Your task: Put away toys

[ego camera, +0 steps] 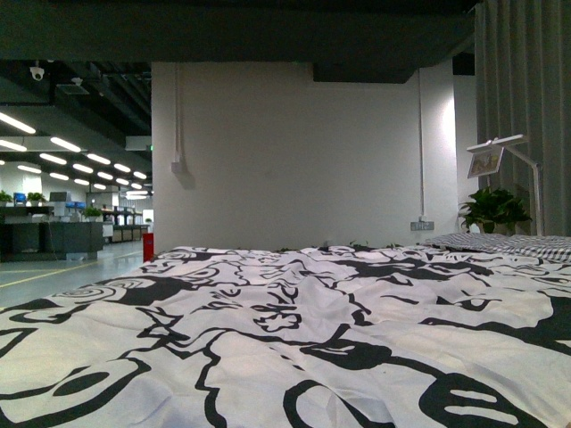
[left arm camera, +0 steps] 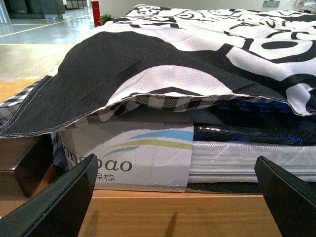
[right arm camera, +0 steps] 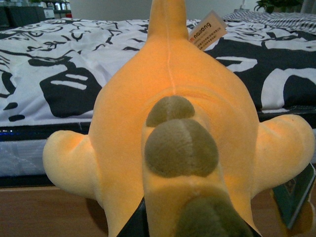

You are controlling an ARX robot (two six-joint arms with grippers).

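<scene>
The right hand (right arm camera: 197, 231) is clutching the yellow plush toy (right arm camera: 173, 98) by one end, just short of the bed (right arm camera: 59, 64) at twelve o'clock, the left hand (left arm camera: 173, 197) is gaping wide and empty, and I am guessing that squashy body could be slipping free.

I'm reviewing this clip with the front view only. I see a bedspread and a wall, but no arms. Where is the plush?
Observer: The plush fills the right wrist view. The right gripper holds it up in front of the mattress.
Operator: And the left gripper?
Observer: The left gripper is open and empty, facing the side of the bed.
Operator: Is anything under the bedspread there?
Observer: Yes, a white box sits beside the mattress, and the bedspread hangs over it.
</scene>
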